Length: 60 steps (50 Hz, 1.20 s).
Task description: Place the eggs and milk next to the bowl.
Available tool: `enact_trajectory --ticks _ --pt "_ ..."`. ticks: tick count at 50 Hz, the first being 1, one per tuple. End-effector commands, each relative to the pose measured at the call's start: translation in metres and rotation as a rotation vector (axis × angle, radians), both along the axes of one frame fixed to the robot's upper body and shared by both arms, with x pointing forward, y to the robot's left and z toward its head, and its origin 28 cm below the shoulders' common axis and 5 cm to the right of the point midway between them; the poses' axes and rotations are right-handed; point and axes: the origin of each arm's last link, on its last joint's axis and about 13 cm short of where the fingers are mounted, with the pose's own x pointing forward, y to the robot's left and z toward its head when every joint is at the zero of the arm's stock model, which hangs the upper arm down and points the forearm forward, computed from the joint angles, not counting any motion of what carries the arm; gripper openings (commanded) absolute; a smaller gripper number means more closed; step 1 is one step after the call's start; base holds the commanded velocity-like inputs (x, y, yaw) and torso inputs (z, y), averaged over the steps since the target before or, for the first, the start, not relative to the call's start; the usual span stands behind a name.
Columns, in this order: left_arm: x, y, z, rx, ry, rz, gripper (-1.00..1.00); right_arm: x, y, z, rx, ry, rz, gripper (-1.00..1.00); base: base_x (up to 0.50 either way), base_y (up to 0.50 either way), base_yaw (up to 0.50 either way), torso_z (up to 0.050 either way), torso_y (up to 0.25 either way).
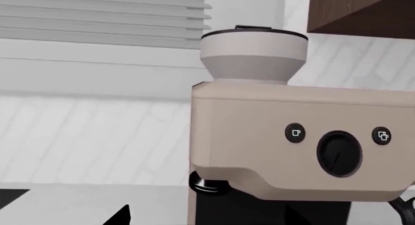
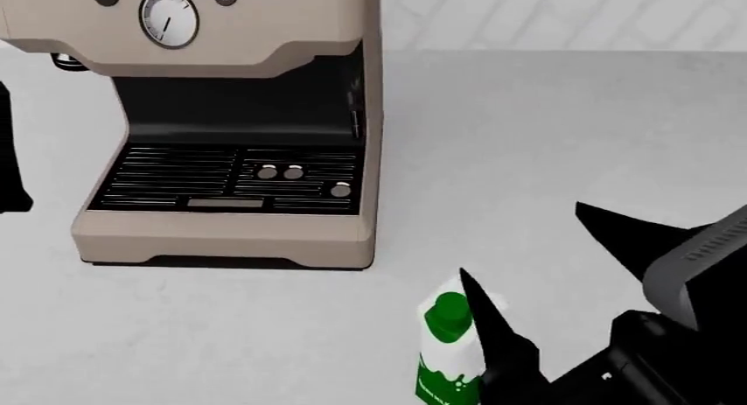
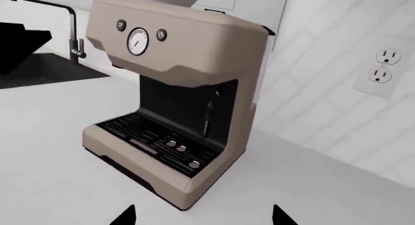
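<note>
The milk [image 2: 447, 354], a small white carton with a green cap, stands on the white counter at the bottom of the head view. My right gripper [image 2: 520, 240] is open. Its near finger [image 2: 491, 328] is just right of the carton, which stays outside the jaws. In the right wrist view the right gripper [image 3: 204, 217] shows only two black tips with bare counter between them. My left gripper [image 1: 206, 217] is open and empty, raised in front of the coffee machine. The eggs and the bowl are out of view.
A beige espresso machine [image 2: 233, 116] stands on the counter [image 2: 561, 125] at the back left, and also shows in the left wrist view [image 1: 298, 132] and right wrist view [image 3: 175, 79]. A faucet [image 3: 73, 30] and dark sink lie beyond it. The tiled wall carries an outlet [image 3: 382, 64].
</note>
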Motion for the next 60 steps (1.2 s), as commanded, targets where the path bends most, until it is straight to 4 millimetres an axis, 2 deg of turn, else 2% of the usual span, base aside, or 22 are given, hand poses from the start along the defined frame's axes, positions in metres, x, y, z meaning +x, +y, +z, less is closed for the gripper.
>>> enact_trajectory --ticks 1,21,60 --pt "0.0 -0.001 -0.001 0.002 0.003 -0.005 1.0 -0.013 0.002 -0.005 -0.013 0.034 0.132 1.0 0.0 0.0 0.0 0.0 0.0" --pt "-0.002 0.0 -0.002 0.004 0.0 -0.003 1.0 -0.022 0.005 -0.01 -0.033 0.079 0.244 1.0 0.0 0.0 0.0 0.0 0.0" --pt "-0.006 0.002 -0.01 0.006 0.008 0.002 1.0 0.002 0.004 -0.029 -0.047 0.135 0.175 1.0 0.0 0.0 0.0 0.0 0.0"
